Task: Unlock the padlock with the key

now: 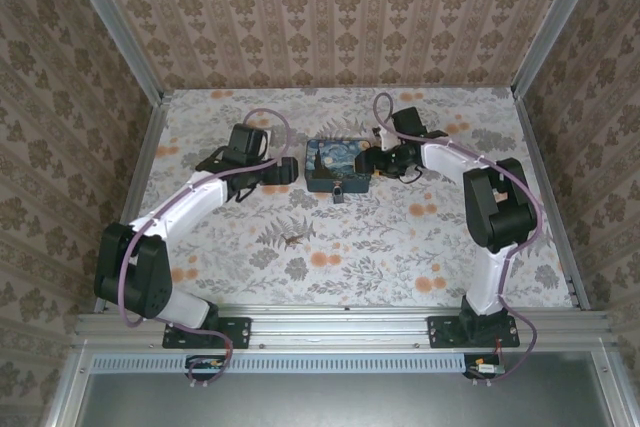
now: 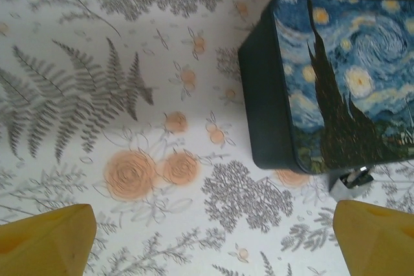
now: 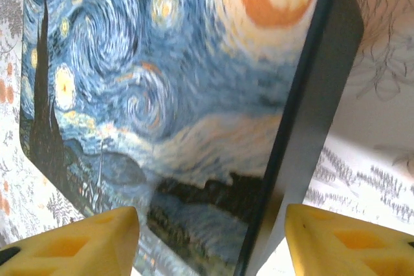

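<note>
My left jaws are spread wide, one yellow finger (image 2: 48,240) at each lower corner of my left wrist view, with bare flowered worktop (image 1: 400,247) between them and nothing gripped. They hover just to the left of the blue box (image 1: 337,163), whose dark side wall and painted lid I see from that wrist. My right jaws are also spread, and the right edge of the box lies in the gap between the two fingers (image 3: 81,244). One finger sits over the painted lid and the other off to the outer side, and I cannot see either one pressing on the box. From above, my two arms reach in from either side, with the box between them near the middle of the worktop. The padlock (image 1: 340,193) hangs from the latch on the near side of the box, apart from both sets of jaws. The key (image 1: 291,240) lies by itself on the worktop, nearer my bases and a little to the left of the padlock, well apart from it.
</note>
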